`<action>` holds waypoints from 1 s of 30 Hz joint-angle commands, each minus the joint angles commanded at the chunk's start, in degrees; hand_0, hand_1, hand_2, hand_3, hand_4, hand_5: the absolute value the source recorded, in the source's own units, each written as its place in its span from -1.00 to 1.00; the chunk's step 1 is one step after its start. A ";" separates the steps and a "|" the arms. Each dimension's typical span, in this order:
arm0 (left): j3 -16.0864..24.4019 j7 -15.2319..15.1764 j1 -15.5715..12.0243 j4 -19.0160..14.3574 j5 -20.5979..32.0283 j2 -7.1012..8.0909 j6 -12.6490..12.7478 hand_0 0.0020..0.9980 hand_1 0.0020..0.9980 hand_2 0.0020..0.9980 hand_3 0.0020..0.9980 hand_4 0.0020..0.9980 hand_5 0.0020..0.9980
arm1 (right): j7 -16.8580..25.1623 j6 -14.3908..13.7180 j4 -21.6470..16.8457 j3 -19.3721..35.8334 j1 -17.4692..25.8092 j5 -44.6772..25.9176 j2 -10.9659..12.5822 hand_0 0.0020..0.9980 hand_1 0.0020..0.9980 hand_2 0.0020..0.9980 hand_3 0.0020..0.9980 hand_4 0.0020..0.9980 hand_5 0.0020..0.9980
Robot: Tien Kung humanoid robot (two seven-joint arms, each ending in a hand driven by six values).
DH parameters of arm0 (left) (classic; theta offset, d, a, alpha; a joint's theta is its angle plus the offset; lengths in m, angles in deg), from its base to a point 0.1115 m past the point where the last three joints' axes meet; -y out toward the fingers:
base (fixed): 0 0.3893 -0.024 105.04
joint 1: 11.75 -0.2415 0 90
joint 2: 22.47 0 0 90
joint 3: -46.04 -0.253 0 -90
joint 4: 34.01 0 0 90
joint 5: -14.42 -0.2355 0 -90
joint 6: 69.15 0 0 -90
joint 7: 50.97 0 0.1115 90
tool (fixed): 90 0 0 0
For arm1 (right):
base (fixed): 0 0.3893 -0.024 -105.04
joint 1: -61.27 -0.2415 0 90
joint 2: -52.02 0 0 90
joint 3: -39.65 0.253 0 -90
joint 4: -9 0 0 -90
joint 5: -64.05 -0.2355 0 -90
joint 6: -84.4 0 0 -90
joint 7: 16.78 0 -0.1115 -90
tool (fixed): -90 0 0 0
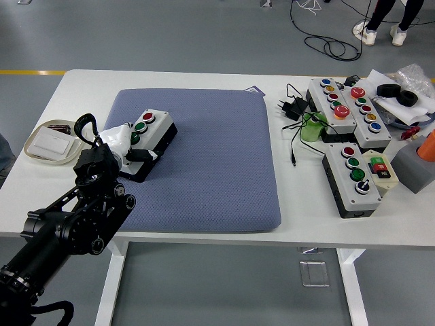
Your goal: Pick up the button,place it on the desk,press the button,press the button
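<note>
A small grey button box (155, 128) with a red and two green buttons lies slanted on the blue mat (211, 163), near the mat's left side. My left hand (126, 142), white-covered with dark fingertips, wraps around the box's near-left end and hides the lowest part of it. The black left arm (68, 224) comes up from the lower left corner. My right hand does not appear in the head view.
A white dish (47, 142) sits at the table's left edge, close to my arm. On the right stand several larger button boxes (353, 176), a black charger with cables (292, 109), and clutter by the far right edge. A person's feet (380, 30) are on the floor beyond.
</note>
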 joint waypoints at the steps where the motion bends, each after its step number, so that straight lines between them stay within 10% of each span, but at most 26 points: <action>1: 0.00 -0.11 0.04 -0.02 0.00 0.00 0.06 -0.65 -0.43 -0.43 0.67 0.77 0.07 | 0.01 -0.01 0.00 -0.01 0.00 -0.05 0.01 0.29 0.28 0.34 0.17 -0.23 -0.53; 3: -0.06 -0.33 0.10 -0.06 0.00 0.00 0.23 -0.67 -0.54 -0.57 0.34 0.72 0.00 | 0.00 -0.03 0.00 0.00 0.00 -0.08 0.00 0.29 0.28 0.34 0.17 -0.23 -0.53; 14: -1.06 -2.85 0.52 0.57 0.00 0.00 1.56 -0.67 -0.56 -0.60 0.13 0.67 -0.02 | -0.05 -0.03 0.00 0.03 -0.06 -0.04 -0.02 0.29 0.28 0.34 0.17 -0.23 -0.53; 15: -1.11 -3.05 0.55 0.77 0.00 0.00 1.64 -0.67 -0.61 -0.66 -0.13 0.54 -0.06 | -0.05 -0.02 0.00 0.04 -0.07 0.01 -0.02 0.29 0.28 0.34 0.17 -0.23 -0.53; 26: -1.02 -3.87 0.60 2.60 0.00 0.00 2.48 -0.66 -0.69 -0.71 -0.29 0.22 -0.14 | -0.07 -0.06 0.00 0.16 -0.03 0.12 -0.06 0.29 0.28 0.34 0.17 -0.23 -0.53; 27: -0.97 -3.89 0.70 2.75 0.00 0.00 2.76 -0.74 -0.80 -0.78 -0.56 -0.20 -0.92 | -0.08 -0.06 0.00 0.20 -0.04 0.15 -0.08 0.29 0.28 0.34 0.17 -0.23 -0.53; 30: -0.92 -3.90 0.81 2.95 0.00 0.00 3.44 -0.74 -0.80 -0.78 -0.56 -0.20 -0.92 | -0.10 -0.06 0.00 0.20 -0.06 0.11 -0.09 0.29 0.28 0.34 0.17 -0.23 -0.53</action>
